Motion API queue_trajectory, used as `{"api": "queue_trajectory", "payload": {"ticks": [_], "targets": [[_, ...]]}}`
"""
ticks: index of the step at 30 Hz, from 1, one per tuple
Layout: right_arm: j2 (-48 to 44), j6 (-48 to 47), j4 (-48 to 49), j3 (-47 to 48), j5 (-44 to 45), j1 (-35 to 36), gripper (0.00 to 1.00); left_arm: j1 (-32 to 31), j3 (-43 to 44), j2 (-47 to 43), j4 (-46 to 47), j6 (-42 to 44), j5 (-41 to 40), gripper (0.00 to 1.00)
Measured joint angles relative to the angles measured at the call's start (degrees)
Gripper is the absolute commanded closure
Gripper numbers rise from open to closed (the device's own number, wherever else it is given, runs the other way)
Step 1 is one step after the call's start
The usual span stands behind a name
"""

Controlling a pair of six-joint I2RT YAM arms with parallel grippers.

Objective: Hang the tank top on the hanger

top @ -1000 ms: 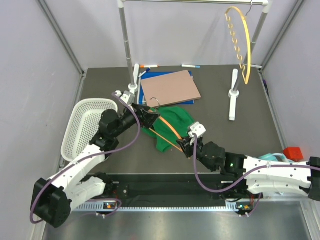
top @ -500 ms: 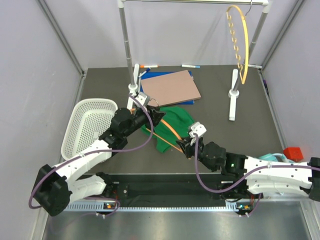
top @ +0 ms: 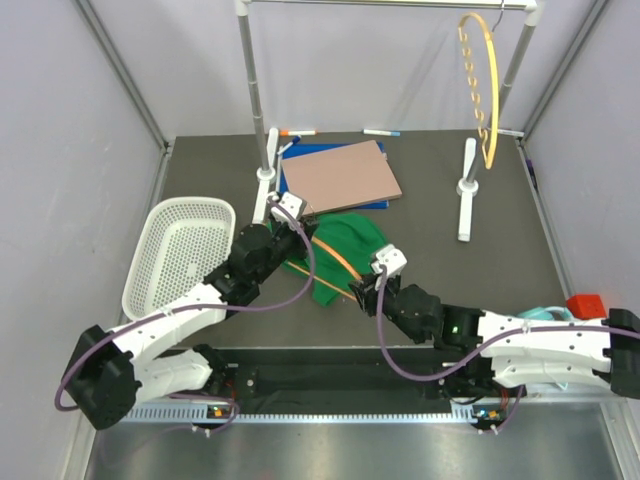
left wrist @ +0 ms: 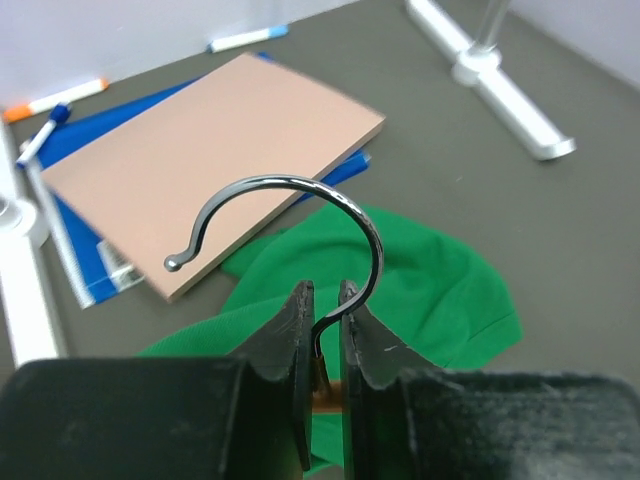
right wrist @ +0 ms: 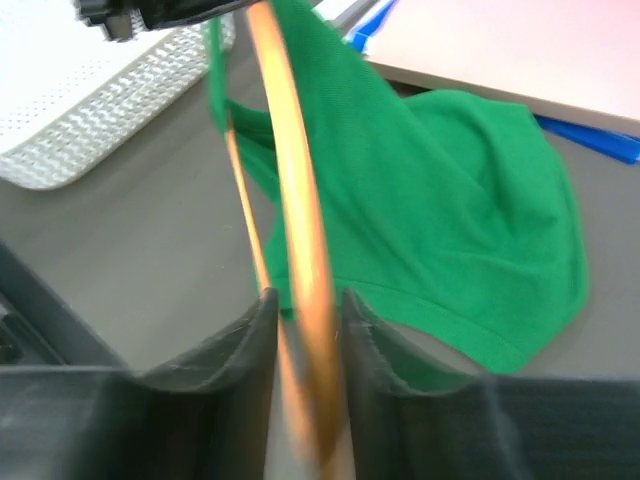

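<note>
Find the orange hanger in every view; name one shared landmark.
Top external: hanger diagonal across the tank top, mid-frame.
Left wrist: its metal hook centre, stem pinched by the left hand.
Right wrist: its orange arm centre-left, between the right hand's opening fingers.
Shared landmark: the green tank top.

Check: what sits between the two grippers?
The hanger spans from left gripper to right gripper, over the tank top. Clearest in the top external view.
</note>
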Motion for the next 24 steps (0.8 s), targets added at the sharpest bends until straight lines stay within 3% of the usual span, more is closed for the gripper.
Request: {"api": "queue_trajectory", "payload": {"ticks": [1, 4, 15, 19, 24], "targets": [[0.61, 0.76, 0.04, 0.02, 0.68, 0.02, 0.19, -0.15, -0.70, 0.00, 0.48, 0.04, -0.87, 1.00], [1.73, 2.27, -1.18, 0.74, 3.26, 0.09, 0.09, -0.48, -3.41, 0.07, 1.07, 1.05, -3.72, 1.00], [-1.11, 5.68, -6.49, 4.31, 6.40, 3.04, 0.14, -0.66, -6.86, 2.05, 4.00, 0.94, -10.60, 1.00], [8.17, 6.49, -4.35, 7.74, 5.38, 10.51, 0.16, -0.66, -6.86, 2.29, 4.26, -0.11, -12.26, 1.00], [22.38, 10.95, -0.31, 12.17, 2.45, 13.49, 0.17, -0.66, -6.86, 2.10, 4.11, -1.86, -14.32, 1.00]]}}
